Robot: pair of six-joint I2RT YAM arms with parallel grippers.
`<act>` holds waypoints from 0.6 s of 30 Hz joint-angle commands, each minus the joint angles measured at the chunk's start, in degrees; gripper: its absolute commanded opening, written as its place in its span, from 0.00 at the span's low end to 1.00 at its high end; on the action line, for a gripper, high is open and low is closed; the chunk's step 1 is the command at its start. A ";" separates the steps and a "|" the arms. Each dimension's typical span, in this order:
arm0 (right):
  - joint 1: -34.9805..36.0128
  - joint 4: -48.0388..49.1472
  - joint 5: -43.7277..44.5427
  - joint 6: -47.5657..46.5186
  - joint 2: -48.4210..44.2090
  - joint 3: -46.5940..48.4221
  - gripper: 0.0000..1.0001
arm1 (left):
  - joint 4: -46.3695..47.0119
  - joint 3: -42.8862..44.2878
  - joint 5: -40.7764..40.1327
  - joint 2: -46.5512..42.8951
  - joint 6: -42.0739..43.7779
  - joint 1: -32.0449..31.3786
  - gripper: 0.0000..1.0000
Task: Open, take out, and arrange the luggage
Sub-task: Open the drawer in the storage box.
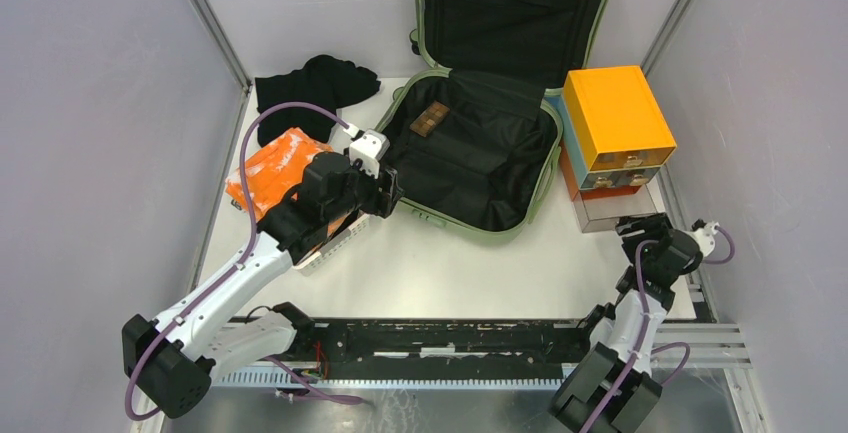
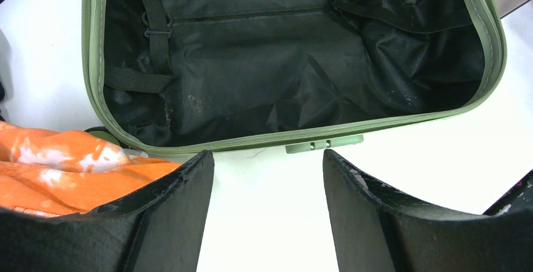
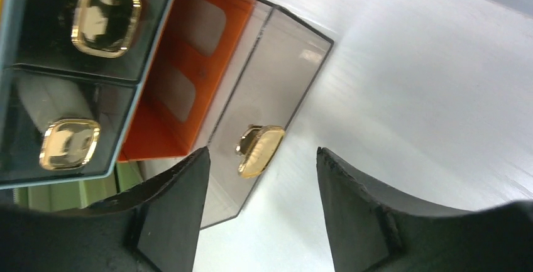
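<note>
The sage-green luggage (image 1: 470, 158) lies open on the table, its lid (image 1: 510, 8) leaning against the back wall. The black lining shows, with a small brown item (image 1: 430, 118) inside near the hinge. My left gripper (image 1: 385, 193) is open and empty, just in front of the suitcase's near-left rim. In the left wrist view the gripper (image 2: 269, 159) faces the zip edge (image 2: 251, 140) with bare table between the fingers. My right gripper (image 1: 645, 228) is open and empty by the drawer box.
An orange and light-blue drawer box (image 1: 615, 128) stands right of the suitcase, its clear bottom drawer (image 3: 270, 77) pulled out, gold knob (image 3: 261, 149) ahead of my right fingers. An orange cloth (image 1: 285, 168) lies in a white basket (image 1: 335, 243); a black cloth (image 1: 315, 88) lies behind.
</note>
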 commanded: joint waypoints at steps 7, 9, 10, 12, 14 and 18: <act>3.72 0.43 -2.57 -0.35 -1.79 5.04 0.70 | 1.82 2.25 0.33 0.36 -0.96 -0.13 0.70; 4.29 0.47 -3.14 0.15 -1.86 5.40 0.69 | 1.66 3.13 0.95 0.52 -2.18 -0.13 0.70; 4.68 0.75 -3.43 0.51 -1.89 5.25 0.69 | 1.51 3.63 1.27 0.62 -2.87 -0.13 0.71; 5.44 1.16 -4.22 0.93 -2.39 4.94 0.69 | 1.45 4.43 2.06 0.63 -4.70 -0.13 0.71; 6.93 1.76 -4.52 1.15 -3.48 4.35 0.66 | 1.71 4.95 2.90 0.60 -6.79 -0.13 0.71; 9.79 2.26 -5.55 -0.19 -5.19 3.31 0.65 | 2.97 5.83 3.93 0.94 -11.18 -0.13 0.75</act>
